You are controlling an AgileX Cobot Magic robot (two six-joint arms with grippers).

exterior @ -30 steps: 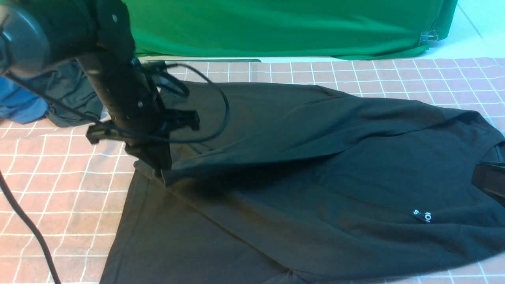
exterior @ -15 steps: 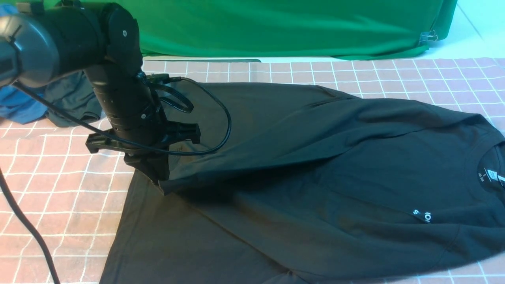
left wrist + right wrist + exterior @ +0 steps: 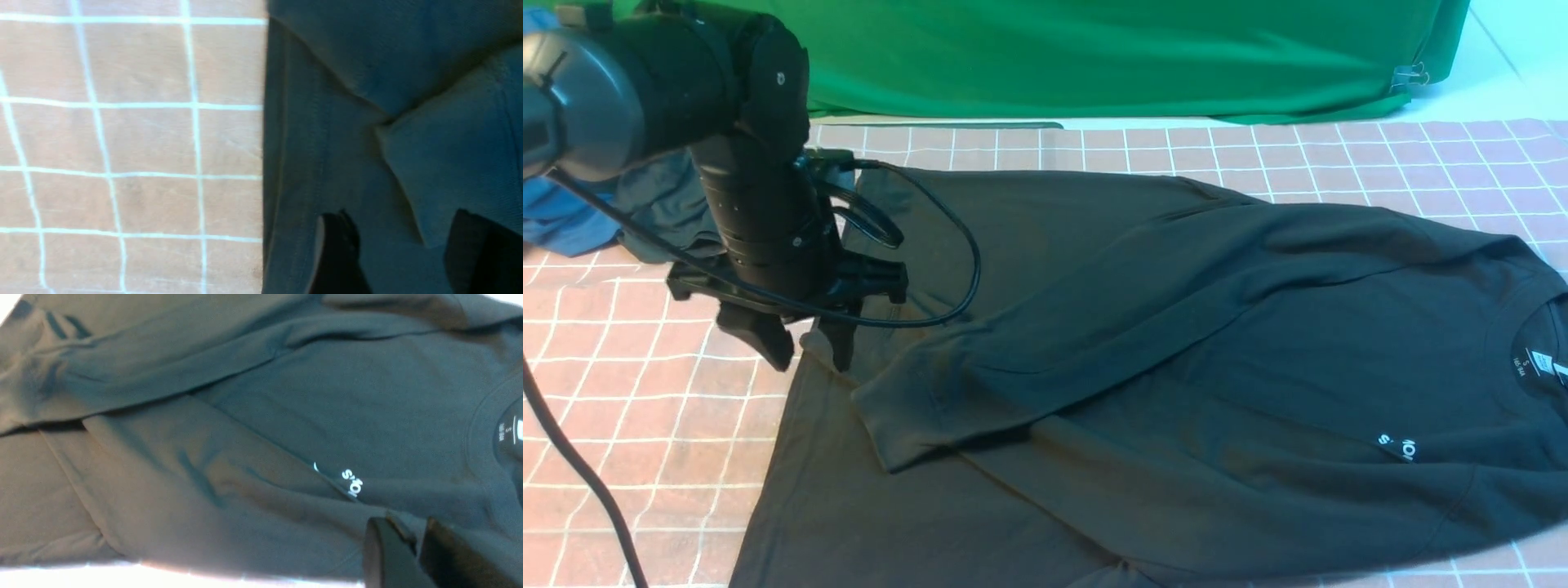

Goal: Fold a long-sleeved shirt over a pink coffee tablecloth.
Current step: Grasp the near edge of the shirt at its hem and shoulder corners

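Observation:
The black long-sleeved shirt (image 3: pixel 1176 327) lies flat across the pink coffee tablecloth (image 3: pixel 645 408), collar and white neck label (image 3: pixel 1539 363) at the right. One sleeve (image 3: pixel 1013 351) is folded across the body, its cuff (image 3: pixel 890 433) resting loose on it. My left gripper (image 3: pixel 803 355) stands open just above the shirt's hem edge, left of the cuff, holding nothing. The left wrist view shows its fingers (image 3: pixel 339 253) wide apart over the shirt (image 3: pixel 347 122), beside the tablecloth (image 3: pixel 122 134). My right gripper (image 3: pixel 421 539) hovers over the shirt (image 3: pixel 265 416) near the white print (image 3: pixel 351 484), jaws narrowly apart and empty.
A bright green cloth (image 3: pixel 1094 57) hangs along the back. A blue garment (image 3: pixel 556 220) and a dark grey-green one (image 3: pixel 662 212) are piled at the far left. A black cable (image 3: pixel 580 474) crosses the tablecloth at the front left.
My left gripper has opened and let go of the sleeve cuff, which dropped onto the shirt body; the gripper shifted slightly left. The right gripper left the front view's right edge.

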